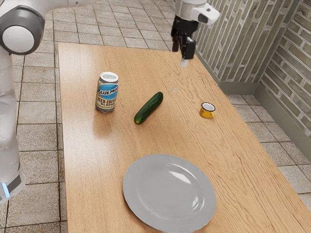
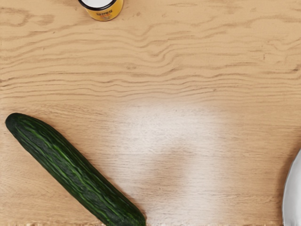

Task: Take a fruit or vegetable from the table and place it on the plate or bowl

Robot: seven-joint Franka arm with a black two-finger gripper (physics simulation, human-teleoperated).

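Note:
A dark green cucumber (image 1: 148, 107) lies at a slant on the wooden table, between a can and a small yellow mug. A grey plate (image 1: 169, 192) sits near the table's front edge, with nothing on it. My gripper (image 1: 183, 59) hangs high over the table's far side, well above and behind the cucumber, open and holding nothing. In the wrist view the cucumber (image 2: 70, 169) lies below and to one side of my hand, and the plate's rim (image 2: 294, 197) shows at the edge.
A Blue Moon coffee can (image 1: 107, 92) stands upright to the exterior view's left of the cucumber. A small yellow mug (image 1: 207, 110) (image 2: 101, 7) sits to its right. A brick wall runs along the table's far right side.

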